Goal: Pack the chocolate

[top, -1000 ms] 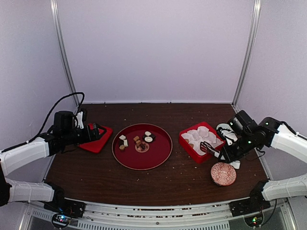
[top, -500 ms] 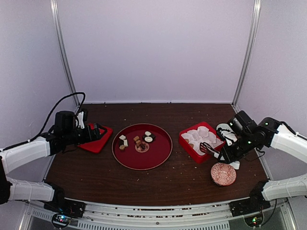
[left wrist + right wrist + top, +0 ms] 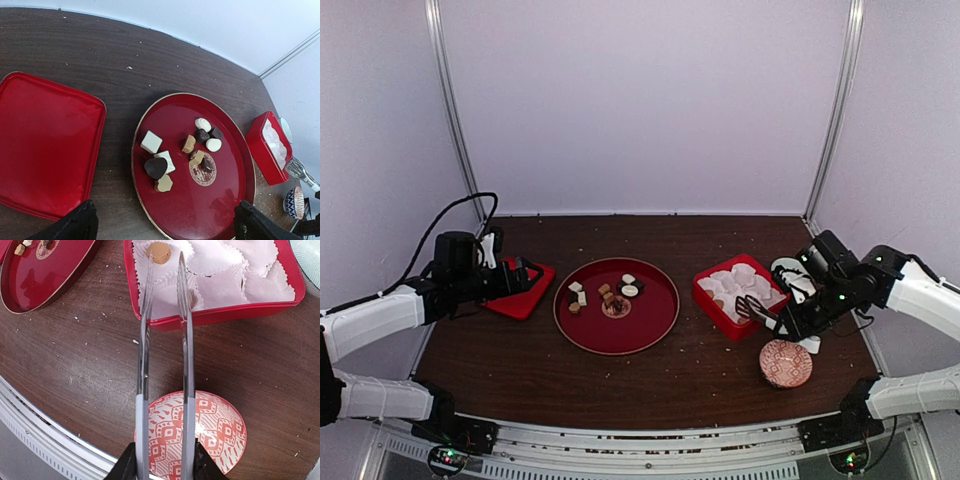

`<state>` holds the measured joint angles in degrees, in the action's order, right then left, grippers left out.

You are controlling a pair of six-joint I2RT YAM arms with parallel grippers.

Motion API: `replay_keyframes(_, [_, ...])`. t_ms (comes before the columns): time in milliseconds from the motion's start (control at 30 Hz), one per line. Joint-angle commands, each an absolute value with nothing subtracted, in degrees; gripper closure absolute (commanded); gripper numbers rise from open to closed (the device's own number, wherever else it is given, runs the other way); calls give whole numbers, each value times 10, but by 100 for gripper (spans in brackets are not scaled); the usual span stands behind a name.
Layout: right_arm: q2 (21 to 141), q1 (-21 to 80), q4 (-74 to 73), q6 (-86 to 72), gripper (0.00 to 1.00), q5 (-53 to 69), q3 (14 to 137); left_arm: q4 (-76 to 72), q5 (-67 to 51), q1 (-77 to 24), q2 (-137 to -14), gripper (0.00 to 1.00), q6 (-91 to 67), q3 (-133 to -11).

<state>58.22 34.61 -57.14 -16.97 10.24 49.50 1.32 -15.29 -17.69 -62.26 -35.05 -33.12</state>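
Several chocolates in white, tan and dark brown lie on the round red tray, also seen from above. My left gripper hangs open over the red lid, holding nothing. My right gripper is shut on metal tongs, whose arms stand slightly apart. The tong tips reach over the red box lined with white paper cups. One tan chocolate sits in a cup just beyond the tips, free of them. From above, the tongs point at the box.
A red-patterned bowl stands on the table under the tong handles, in front of the box. The red lid lies flat left of the tray. A blue-rimmed dish sits right of the box. Pale crumbs dot the wooden table.
The tong arms have spread slightly over the box. The right arm has shifted only a little. The left arm has not moved.
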Motion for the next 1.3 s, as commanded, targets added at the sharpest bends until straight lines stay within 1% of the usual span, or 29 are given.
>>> replay_keyframes(0, [570, 344, -547, -172, 69, 99, 517, -14, -159, -179, -619, 3, -353, -336])
replay_keyframes(200, [613, 354, -525, -149, 69, 100, 588, -15, -157, -179, -620, 3, -353, -333])
replay_keyframes(500, [767, 408, -469, -110, 68, 121, 696, -17, -160, -179, -625, 3, -354, -335])
replay_keyframes(933, [951, 445, -396, -86, 68, 176, 767, -20, -159, -179, -631, 3, -353, -336])
replay_keyframes(1267, [1047, 449, -376, -78, 67, 197, 809, -22, -161, -179, -640, 3, -353, -342])
